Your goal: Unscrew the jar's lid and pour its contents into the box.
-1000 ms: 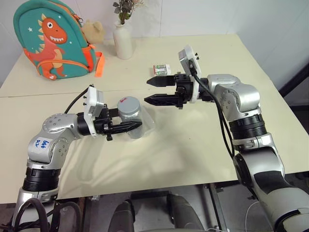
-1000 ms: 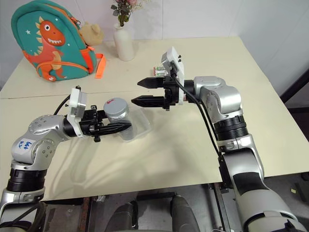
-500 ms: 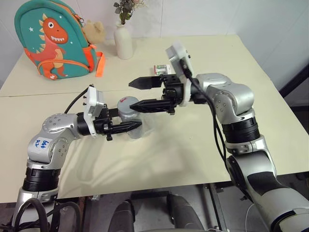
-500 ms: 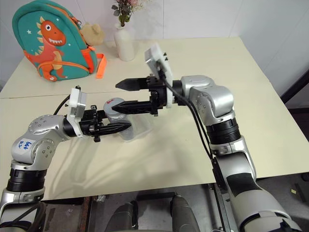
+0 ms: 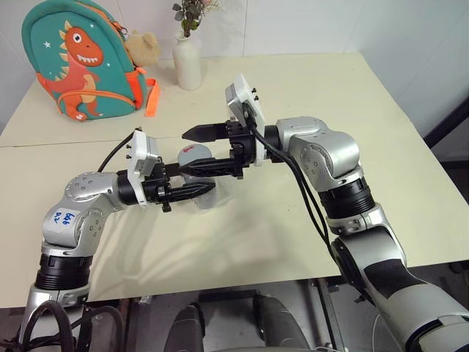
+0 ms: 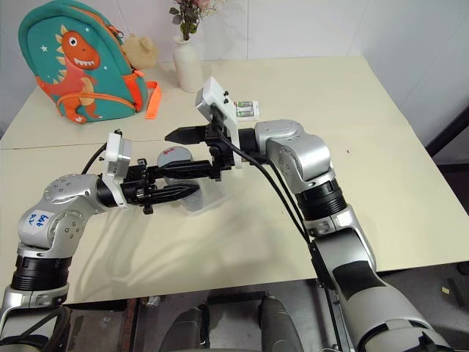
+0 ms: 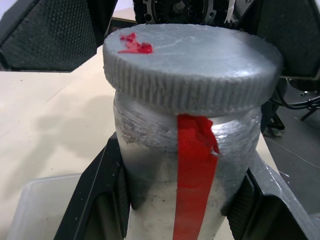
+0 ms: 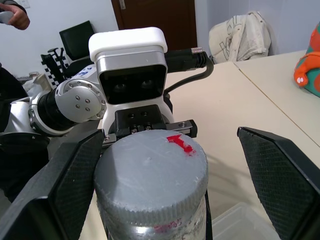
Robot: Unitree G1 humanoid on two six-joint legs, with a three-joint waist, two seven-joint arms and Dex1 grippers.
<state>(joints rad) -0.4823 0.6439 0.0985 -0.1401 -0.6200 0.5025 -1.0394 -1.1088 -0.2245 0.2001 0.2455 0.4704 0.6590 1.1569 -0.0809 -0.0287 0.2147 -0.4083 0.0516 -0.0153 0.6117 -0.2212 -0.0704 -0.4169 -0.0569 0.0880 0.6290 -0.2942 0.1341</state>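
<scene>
A: Where is the jar (image 5: 196, 176)?

B: Above the middle of the desk (image 5: 308, 73), held up by the left gripper (image 5: 192, 192), whose fingers are clamped on its body. The left wrist view shows it best: a black finger (image 7: 102, 190) presses each side of the silvery wall, and a red strip runs down the jar's front.

A: And the lid (image 7: 192, 62)?

B: Screwed on. Both wrist views show its ribbed edge and a red mark on top; the head views give just a grey disc with a red smear.

A: The right gripper (image 5: 192, 150)?

B: Its fingers are spread wide, one on each side of the lid, at the lid's height. In the right wrist view the left finger is right up against the lid's rim, with a gap only on the right side.

A: The box (image 6: 209, 192)?

B: On the desk directly under the jar. From the head it is a faint clear outline; the left wrist view shows one pale corner below the jar.

A: Anything else?

B: At the desk's far edge stand a dinosaur backpack (image 5: 77, 59) in the left corner and a white vase (image 5: 186, 62) beside it. A small white pack (image 6: 245, 109) lies behind the right arm. The right wrist view catches a person's hand (image 8: 15, 15) in the room behind.
</scene>
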